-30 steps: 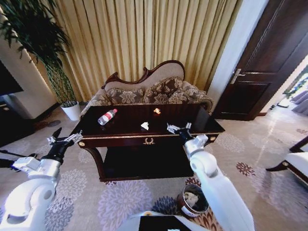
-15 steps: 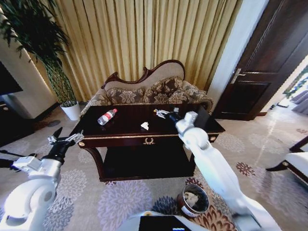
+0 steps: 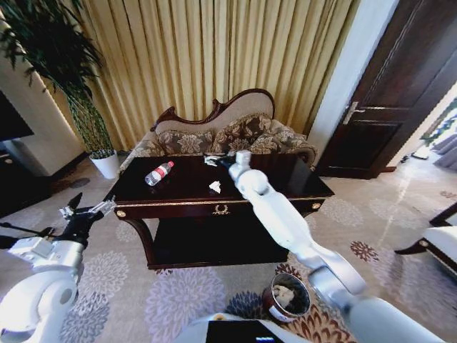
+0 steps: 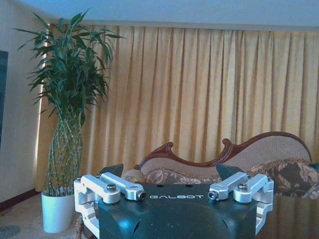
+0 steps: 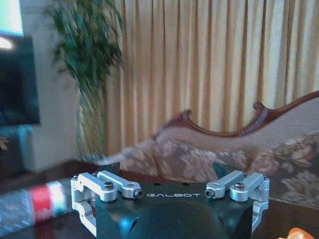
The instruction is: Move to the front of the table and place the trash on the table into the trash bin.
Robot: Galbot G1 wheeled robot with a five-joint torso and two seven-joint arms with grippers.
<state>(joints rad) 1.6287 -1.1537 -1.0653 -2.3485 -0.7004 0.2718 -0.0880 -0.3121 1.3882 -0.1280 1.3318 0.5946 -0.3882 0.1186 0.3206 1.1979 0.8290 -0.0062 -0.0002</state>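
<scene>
Over the bench [image 3: 307, 187], the right claw [image 3: 212, 160] reaches with fingers apart, right of the bottle [image 3: 158, 173] and behind a paper scrap [image 3: 215, 187]. Picking is underway; next it must settle on 1 item. Left claw [image 3: 84, 209], also apart, idles beside the bench; bin [image 3: 285, 297] waits on the floor.

— What sits where on the worktop [image 3: 300, 187]?
— The bottle [image 3: 158, 173] lies toward its left end. A paper scrap [image 3: 215, 186] rests near the middle, close to the front edge. The right gripper [image 3: 212, 160] reaches over the rear middle of the top, behind that scrap and right of the bottle.
— And around it?
— A sofa [image 3: 235, 136] stands just behind, curtains [image 3: 214, 57] behind that. A potted plant [image 3: 107, 163] stands at the rear left, a door [image 3: 400, 93] at the rear right. The trash bin [image 3: 285, 296] stands on the floor in front, toward the right, with paper in it. The left gripper [image 3: 86, 209] hangs off the front left corner.
</scene>
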